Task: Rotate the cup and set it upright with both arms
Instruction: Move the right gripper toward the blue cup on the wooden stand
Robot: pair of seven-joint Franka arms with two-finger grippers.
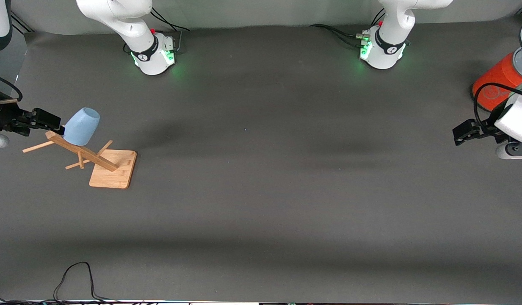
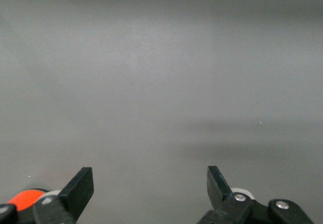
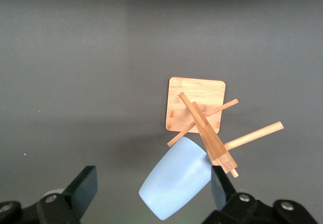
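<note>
The cup hung mouth-down on a peg of the rack near the table's right-arm end, so it needed lifting off and turning. The right gripper hovered above it, fingers apart, not gripping. The left gripper waited over the other end, fingers apart, empty.

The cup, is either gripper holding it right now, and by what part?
Neither. The cup hangs mouth-down on the wooden rack; the right gripper stands open above it, the left gripper open, waiting.

wooden rack; orange cylinder
</note>
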